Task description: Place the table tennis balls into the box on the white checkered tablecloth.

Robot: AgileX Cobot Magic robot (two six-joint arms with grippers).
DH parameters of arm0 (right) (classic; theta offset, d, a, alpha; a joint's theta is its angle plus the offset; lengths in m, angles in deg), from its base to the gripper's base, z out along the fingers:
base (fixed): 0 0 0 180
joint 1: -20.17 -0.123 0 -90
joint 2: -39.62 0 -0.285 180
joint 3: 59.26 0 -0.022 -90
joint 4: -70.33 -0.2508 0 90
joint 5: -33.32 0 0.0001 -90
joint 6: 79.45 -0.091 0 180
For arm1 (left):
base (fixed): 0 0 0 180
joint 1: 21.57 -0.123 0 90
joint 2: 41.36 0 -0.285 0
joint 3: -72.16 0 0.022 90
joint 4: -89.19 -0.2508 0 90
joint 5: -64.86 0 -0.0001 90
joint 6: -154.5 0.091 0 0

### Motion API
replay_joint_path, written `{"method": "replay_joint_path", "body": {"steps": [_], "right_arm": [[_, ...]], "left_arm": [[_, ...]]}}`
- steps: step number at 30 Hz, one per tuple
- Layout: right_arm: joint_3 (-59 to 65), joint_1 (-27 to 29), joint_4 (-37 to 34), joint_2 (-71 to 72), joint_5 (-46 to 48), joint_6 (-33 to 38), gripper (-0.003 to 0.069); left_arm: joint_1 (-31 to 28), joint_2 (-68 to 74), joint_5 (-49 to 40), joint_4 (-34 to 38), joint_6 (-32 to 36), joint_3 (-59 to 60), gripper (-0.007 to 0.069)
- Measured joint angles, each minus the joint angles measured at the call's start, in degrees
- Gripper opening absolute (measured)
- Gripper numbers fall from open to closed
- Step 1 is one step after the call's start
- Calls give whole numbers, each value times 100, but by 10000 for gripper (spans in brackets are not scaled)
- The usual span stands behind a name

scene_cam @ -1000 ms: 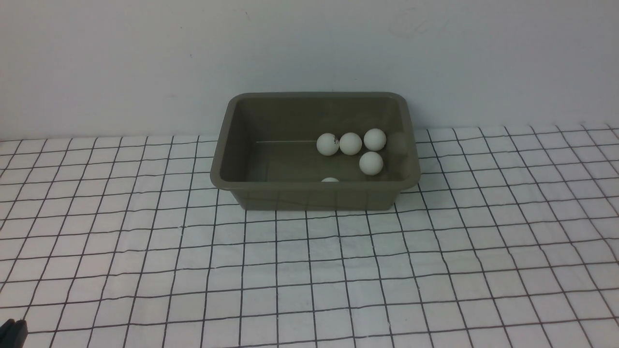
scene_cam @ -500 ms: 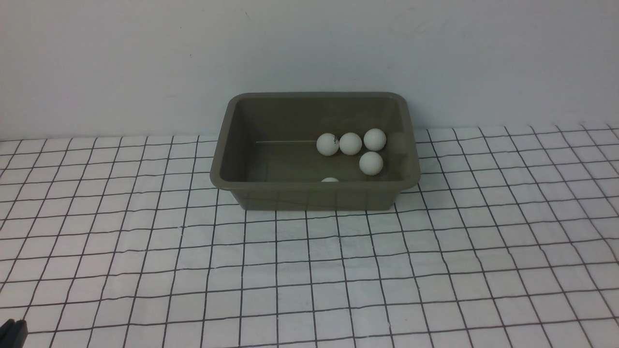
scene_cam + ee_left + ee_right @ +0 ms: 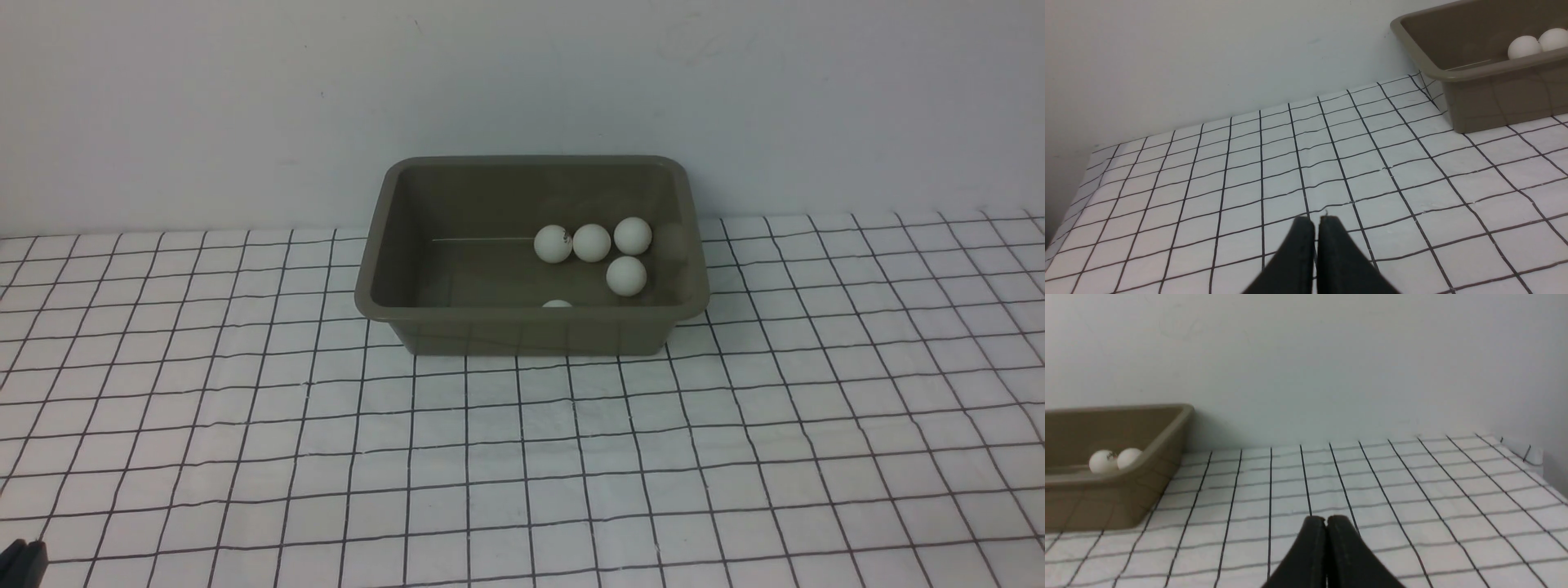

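Olive-brown plastic forms the box (image 3: 531, 253), which is set on the white checkered tablecloth (image 3: 522, 457) near the far wall, roughly midway between the two arms. Inside it, four table tennis balls (image 3: 593, 242) are seen in full toward its right half: three in a row and one just in front of them. The top of a fifth ball (image 3: 558, 304) is glimpsed behind the near rim. No ball is seen on the cloth outside the box in any view.

The left pincer (image 3: 1316, 222) is shown with its dark fingers pressed together, nothing between them, hovering over bare cloth well apart from the box. The right pincer (image 3: 1326, 522) is likewise closed and empty, on the opposite side of the box.

The task appears to be at or near its end, with both arms drawn back. If a ball is left, the next move would call for finding it first, then parting the fingers around it.

Much is hidden: the box floor just behind the near wall cannot be seen, so a further ball may lie there. Only a dark corner of the left arm (image 3: 20, 562) is caught in the front view; the right arm is not seen there at all.
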Motion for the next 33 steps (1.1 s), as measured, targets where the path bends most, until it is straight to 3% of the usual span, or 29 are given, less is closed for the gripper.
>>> {"method": "replay_joint_path", "body": {"steps": [6,33], "right_arm": [[-6,0,-138,6,868,0,-17],[-12,0,-192,10,916,0,-17]], "left_arm": [[0,0,0,0,0,0,-4],[0,0,0,0,0,0,-4]]}}
